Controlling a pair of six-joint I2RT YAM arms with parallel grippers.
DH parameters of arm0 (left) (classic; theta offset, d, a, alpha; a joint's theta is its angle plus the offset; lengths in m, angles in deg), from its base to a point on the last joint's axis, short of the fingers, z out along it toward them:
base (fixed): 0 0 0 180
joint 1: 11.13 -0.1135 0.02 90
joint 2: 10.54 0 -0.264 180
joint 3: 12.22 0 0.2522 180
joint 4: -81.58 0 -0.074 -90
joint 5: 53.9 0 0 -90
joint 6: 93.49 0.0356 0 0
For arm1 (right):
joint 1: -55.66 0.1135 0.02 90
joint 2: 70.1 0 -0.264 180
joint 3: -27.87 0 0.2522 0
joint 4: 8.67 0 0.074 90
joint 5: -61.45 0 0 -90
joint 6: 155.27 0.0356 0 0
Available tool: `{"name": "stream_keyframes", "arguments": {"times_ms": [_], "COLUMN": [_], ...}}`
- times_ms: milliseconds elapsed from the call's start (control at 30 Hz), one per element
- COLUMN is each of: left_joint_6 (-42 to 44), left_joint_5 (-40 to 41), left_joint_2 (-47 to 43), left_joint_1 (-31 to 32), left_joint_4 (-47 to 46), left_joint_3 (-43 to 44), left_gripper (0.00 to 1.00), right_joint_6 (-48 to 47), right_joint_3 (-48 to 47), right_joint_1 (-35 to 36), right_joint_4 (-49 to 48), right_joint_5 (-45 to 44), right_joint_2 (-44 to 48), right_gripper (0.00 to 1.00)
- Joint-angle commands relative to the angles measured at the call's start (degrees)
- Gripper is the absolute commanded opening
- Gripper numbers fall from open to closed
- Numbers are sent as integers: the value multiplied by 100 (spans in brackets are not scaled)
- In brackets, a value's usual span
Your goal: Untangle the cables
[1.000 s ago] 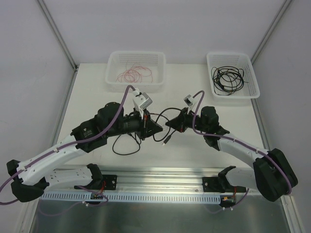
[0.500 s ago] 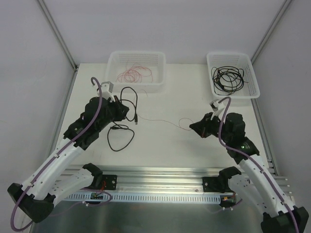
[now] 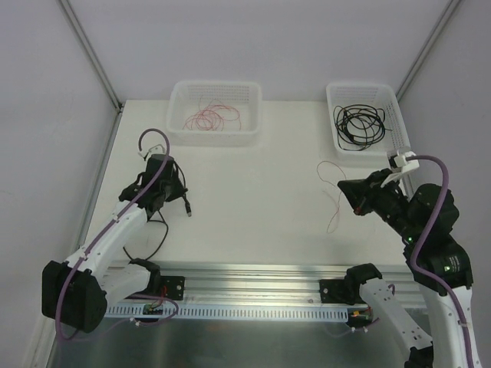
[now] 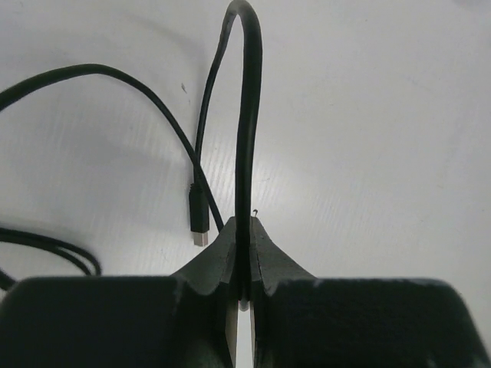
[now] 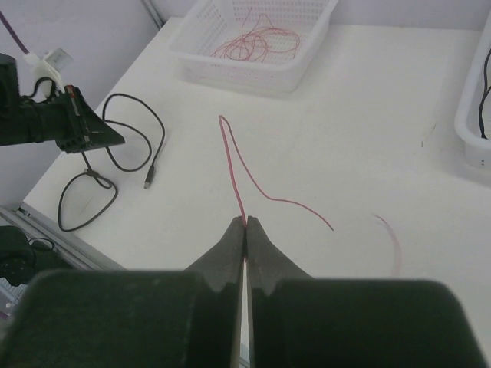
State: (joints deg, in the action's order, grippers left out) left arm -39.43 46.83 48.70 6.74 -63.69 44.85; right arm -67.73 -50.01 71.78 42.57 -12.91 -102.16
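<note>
My left gripper [image 4: 244,230] is pinched shut on the black cable [image 4: 247,107]. My right gripper [image 5: 245,224] clamps the thin red wire [image 5: 232,165]. The two strands are well apart, so I judge them freed. I should lay each down slowly, tails uncrossed, on the table and let go.

1. No text, label, brand, number or sign could be read in any of the views.
</note>
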Motion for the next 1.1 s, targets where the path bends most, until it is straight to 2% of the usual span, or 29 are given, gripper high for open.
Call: {"name": "stream_keyframes", "arguments": {"times_ms": [0,67,167,200,300,333,433,567,600,767,867,900,1067], "left_joint_6": [-176,-202,-212,-194,-45,-1,157,543,658,1588,2185,2345,3311], "left_joint_5": [-324,-702,-1184,-1308,-1686,-1757,-2196,-2785,-2777,-2663,-2453,-2374,-1742], "left_joint_2": [297,333,211,80,-332,-456,-975,-1397,-1485,-1530,-1434,-1311,-696], "left_joint_1": [-55,-55,-55,-55,-38,-38,32,532,977,2202,2791,2958,3950], "left_joint_4": [-154,-251,-392,-436,-471,-480,-532,-936,-1007,-1760,-2096,-2437,-2870], "left_joint_3": [-77,-156,-331,-375,-551,-586,-701,-649,-605,-437,-455,-446,-130], "left_gripper": [0,0,17,30,54,69,93,98,99,99,99,99,99], "right_joint_6": [-88,-71,8,96,228,376,561,826,878,1247,1388,1432,1643], "right_joint_3": [-321,-207,56,118,399,461,584,576,550,330,199,172,31], "right_joint_1": [-30,-30,-21,-21,-12,-12,31,277,426,804,1085,1269,1797], "right_joint_4": [436,332,95,24,-284,-371,-696,-978,-1005,-1268,-1427,-1462,-1620], "right_joint_5": [-9,88,368,465,852,905,1072,1012,959,756,704,660,361], "right_joint_2": [-221,-301,-433,-555,-697,-741,-837,-1031,-1092,-1417,-1532,-1619,-1848], "right_gripper": [1,1,1,1,1,1,1,1,1,1,1,1,1]}}
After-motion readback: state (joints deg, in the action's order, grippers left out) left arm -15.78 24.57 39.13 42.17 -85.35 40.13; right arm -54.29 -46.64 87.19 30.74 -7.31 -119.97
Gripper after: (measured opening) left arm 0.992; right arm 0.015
